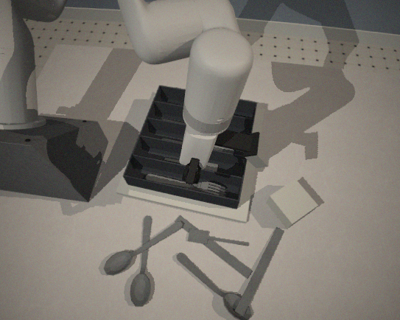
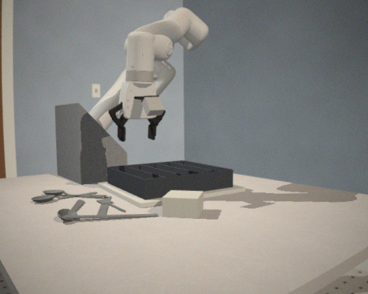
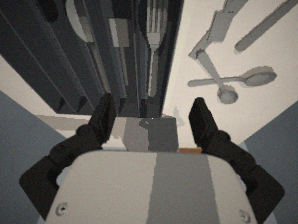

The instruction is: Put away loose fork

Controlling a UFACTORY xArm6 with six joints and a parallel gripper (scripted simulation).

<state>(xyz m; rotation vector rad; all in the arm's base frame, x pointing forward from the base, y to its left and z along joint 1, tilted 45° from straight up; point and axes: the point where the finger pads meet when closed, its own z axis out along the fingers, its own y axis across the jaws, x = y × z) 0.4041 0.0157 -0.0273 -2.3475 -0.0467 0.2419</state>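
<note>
The gripper [image 2: 137, 133] hung wide open and held nothing above the tray [image 2: 177, 183]. Spoons [image 1: 119, 261] and a box [image 1: 294, 202] lay near on the surface [image 2: 259, 244].

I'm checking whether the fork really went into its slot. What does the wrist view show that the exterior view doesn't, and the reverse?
Only the wrist view looks down into the tray, showing forks lying in the slot nearest the counter's loose cutlery. Only the exterior view shows the end effector raised well above the tray, plus the pale block in front of it. Both show the fingers spread wide with nothing between them, and the spoons on the counter.
</note>
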